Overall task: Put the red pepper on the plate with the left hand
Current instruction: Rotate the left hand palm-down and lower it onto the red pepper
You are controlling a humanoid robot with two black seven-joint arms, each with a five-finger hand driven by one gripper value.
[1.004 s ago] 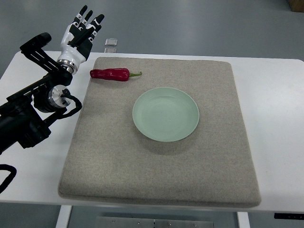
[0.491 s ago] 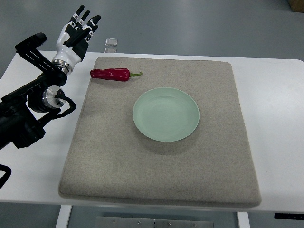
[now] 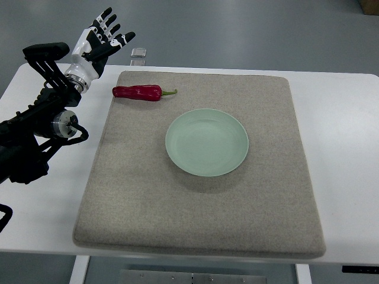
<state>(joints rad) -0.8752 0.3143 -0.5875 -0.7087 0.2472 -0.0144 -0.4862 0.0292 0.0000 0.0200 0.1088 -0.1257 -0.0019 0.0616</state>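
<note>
The left hand (image 3: 98,42) is up in the air at 10 o'clock, fingers (image 3: 110,25) spread wide and holding nothing. The red pepper (image 3: 137,92) lies on the gray mat (image 3: 201,201) on the counter (image 3: 343,148), at 10 o'clock from the green plate (image 3: 206,142), not touching it. The arm's lower part is cut off at the left edge.

White surface (image 3: 343,118), rounded corners. Large grey felt mat (image 3: 201,213) lies flat on it, covering most of the top. Bare white margins left and right.
</note>
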